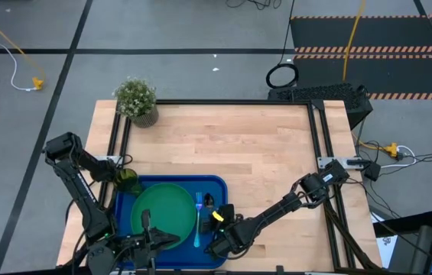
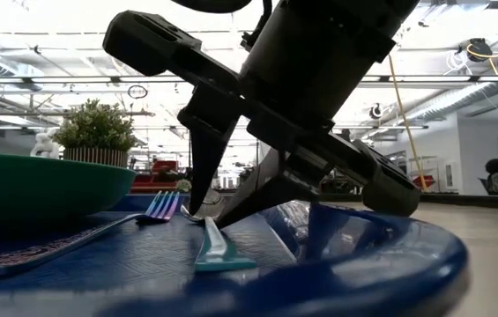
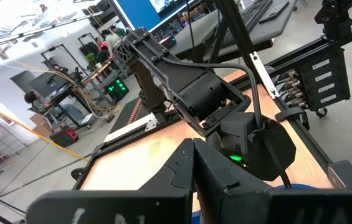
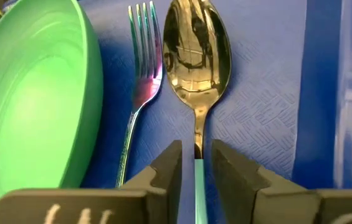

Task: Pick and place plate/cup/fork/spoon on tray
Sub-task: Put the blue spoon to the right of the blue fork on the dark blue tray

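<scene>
The right gripper is down over the dark-blue tray at the near edge of the worktop, its fingers set close on either side of the spoon at its slim handle; whether they actually press it I cannot tell. The spoon lies flat on the tray just beside the fork, which sits next to the green plate. The cup stands at the tray's far left corner. The left gripper hangs at the near edge over the plate, fingers pressed together. A potted plant sits at the far left
</scene>
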{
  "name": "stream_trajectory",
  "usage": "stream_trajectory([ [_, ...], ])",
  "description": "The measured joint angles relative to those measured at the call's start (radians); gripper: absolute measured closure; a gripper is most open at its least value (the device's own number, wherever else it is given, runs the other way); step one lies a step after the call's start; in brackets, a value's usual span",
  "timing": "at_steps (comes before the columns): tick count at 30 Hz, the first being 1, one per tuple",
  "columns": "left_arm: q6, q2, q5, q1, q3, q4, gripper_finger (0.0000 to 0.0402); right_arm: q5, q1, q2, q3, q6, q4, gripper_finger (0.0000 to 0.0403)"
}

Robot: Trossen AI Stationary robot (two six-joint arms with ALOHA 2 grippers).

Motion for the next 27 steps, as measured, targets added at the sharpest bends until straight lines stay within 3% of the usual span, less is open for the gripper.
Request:
stream_trajectory([
  [4,0.0,0.0,0.0,0.0,0.0,0.0,0.0394,-0.005,-0.002,-0.019,-0.001,-0.046,-0.01,0.031],
  [9,0.0,0.0,0.0,0.0,0.0,-0.002,0.0394,-0.069,-0.011,-0.094,-0.001,-0.214,-0.04,0.0305],
  [16,0.009,0.001,-0.007,0.0,0.0,-0.002,0.0394,-0.272,-0.036,-0.219,0.0,-0.718,0.006,0.0305],
  [20,0.016,0.001,-0.084,0.001,0.0,0.0,0.0394,-0.432,-0.028,-0.227,0.0,-1.023,0.102,0.0305],
  [27,0.117,0.001,-0.275,-0.01,0.0,0.0,0.0394,-0.475,0.01,-0.218,0.0,-1.456,0.137,0.0305],
])
